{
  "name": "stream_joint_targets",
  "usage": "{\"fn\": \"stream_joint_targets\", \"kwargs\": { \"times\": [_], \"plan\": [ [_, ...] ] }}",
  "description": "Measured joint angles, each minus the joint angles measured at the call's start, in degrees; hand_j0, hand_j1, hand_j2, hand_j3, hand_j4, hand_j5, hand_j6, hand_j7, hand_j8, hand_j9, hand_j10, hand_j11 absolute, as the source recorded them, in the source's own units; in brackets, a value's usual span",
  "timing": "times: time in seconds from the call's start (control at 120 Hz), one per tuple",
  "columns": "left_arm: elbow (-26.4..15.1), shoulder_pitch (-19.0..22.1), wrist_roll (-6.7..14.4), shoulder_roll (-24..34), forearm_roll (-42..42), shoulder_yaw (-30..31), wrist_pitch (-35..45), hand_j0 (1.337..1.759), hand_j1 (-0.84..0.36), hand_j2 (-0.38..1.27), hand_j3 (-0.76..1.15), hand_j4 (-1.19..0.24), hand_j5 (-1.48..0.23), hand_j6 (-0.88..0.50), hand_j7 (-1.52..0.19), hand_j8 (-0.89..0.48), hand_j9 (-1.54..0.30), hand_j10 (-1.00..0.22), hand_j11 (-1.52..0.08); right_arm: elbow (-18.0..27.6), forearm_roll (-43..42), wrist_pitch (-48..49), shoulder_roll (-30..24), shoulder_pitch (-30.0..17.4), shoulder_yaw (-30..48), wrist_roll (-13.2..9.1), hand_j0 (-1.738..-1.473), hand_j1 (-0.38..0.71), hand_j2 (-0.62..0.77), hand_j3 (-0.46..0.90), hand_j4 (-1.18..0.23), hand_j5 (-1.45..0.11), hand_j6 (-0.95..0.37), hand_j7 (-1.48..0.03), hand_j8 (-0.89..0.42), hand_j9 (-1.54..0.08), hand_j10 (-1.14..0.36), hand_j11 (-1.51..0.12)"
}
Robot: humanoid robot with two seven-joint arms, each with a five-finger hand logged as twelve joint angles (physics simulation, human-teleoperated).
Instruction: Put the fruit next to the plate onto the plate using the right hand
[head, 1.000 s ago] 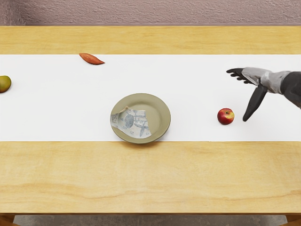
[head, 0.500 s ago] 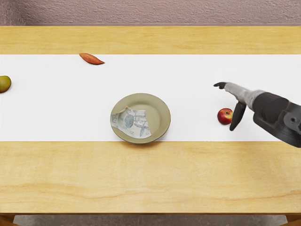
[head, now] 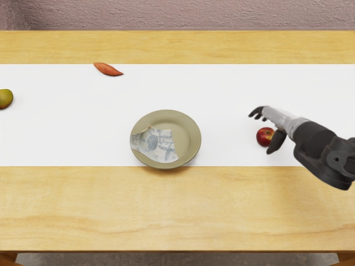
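Observation:
A small red apple point(head: 264, 136) lies on the white runner, to the right of the olive-green plate point(head: 186, 130). The plate carries a patterned grey-blue patch on its left half. My right hand point(head: 265, 128) comes in from the right edge and hovers over the apple, fingers spread around it: the thumb point(head: 276, 142) hangs down on the apple's right side and the other fingers point(head: 257, 113) reach above its far side. The fingers are not closed on the fruit. The left arm does not show.
An orange-red elongated fruit point(head: 108, 69) lies at the back left of the runner. A green-yellow fruit point(head: 5, 98) sits at the left edge. Bare wood of the table point(head: 177, 205) runs along the front and back.
The right arm has come further in and lower. The hand moved left from beside the apple to directly over it, the thumb now against its right side. The apple has not moved.

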Motion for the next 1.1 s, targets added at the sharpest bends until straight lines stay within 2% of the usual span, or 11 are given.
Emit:
{"fn": "stream_joint_targets", "kwargs": {
  "times": [0.225,0.617,0.708,0.908,0.942,0.983,1.1],
  "plan": [
    [0.0,0.0,0.0,0.0,0.0,0.0,0.0,1.658,0.07,0.05,0.00,-0.23,-0.30,-0.23,-0.30,-0.23,-0.30,-0.23,-0.30,-1.0,-0.4,-0.9,0.0,-0.9,-0.2,0.0,-1.658,0.10,-0.07,0.00,-0.38,-0.49,-0.38,-0.49,-0.38,-0.49,-0.38,-0.49],
    [0.0,0.0,0.0,0.0,0.0,0.0,0.0,1.658,0.07,0.05,0.00,-0.23,-0.30,-0.23,-0.30,-0.23,-0.30,-0.23,-0.30,-1.8,-3.2,-5.1,1.6,-3.5,-0.2,0.0,-1.658,0.17,-0.08,0.00,-0.43,-0.56,-0.44,-0.56,-0.44,-0.56,-0.43,-0.56],
    [0.0,0.0,0.0,0.0,0.0,0.0,0.0,1.658,0.07,0.05,0.00,-0.23,-0.30,-0.23,-0.30,-0.23,-0.30,-0.23,-0.30,-1.8,-3.6,-5.4,1.6,-3.8,-0.2,0.0,-1.658,0.20,-0.09,0.00,-0.47,-0.60,-0.46,-0.60,-0.41,-0.60,-0.47,-0.60],
    [0.0,0.0,0.0,0.0,0.0,0.0,0.0,1.658,0.07,0.05,0.00,-0.23,-0.30,-0.23,-0.30,-0.23,-0.30,-0.23,-0.30,-2.1,-3.9,-5.5,1.9,-4.4,-0.1,0.0,-1.652,0.26,-0.04,0.00,-0.57,-0.68,-0.40,-0.71,-0.36,-0.70,-0.56,-0.70],
    [0.0,0.0,0.0,0.0,0.0,0.0,0.0,1.658,0.07,0.05,0.00,-0.23,-0.30,-0.23,-0.30,-0.23,-0.30,-0.23,-0.30,-2.4,-4.0,-5.5,2.1,-4.4,-0.1,0.0,-1.648,0.26,-0.07,0.00,-0.59,-0.68,-0.40,-0.72,-0.35,-0.71,-0.57,-0.71],
    [0.0,0.0,0.0,0.0,0.0,0.0,0.0,1.658,0.07,0.05,0.00,-0.23,-0.30,-0.23,-0.30,-0.23,-0.30,-0.23,-0.30,-2.7,-4.0,-5.6,2.3,-4.5,0.0,0.0,-1.645,0.25,-0.01,-0.01,-0.61,-0.69,-0.42,-0.74,-0.37,-0.71,-0.60,-0.71],
    [0.0,0.0,0.0,0.0,0.0,0.0,0.0,1.658,0.07,0.05,0.00,-0.23,-0.30,-0.23,-0.30,-0.23,-0.30,-0.23,-0.30,-3.1,-2.9,-5.7,2.7,-4.6,0.3,-0.1,-1.641,0.24,-0.04,0.00,-0.67,-0.77,-0.40,-0.82,-0.36,-0.80,-0.66,-0.80]
  ]
}}
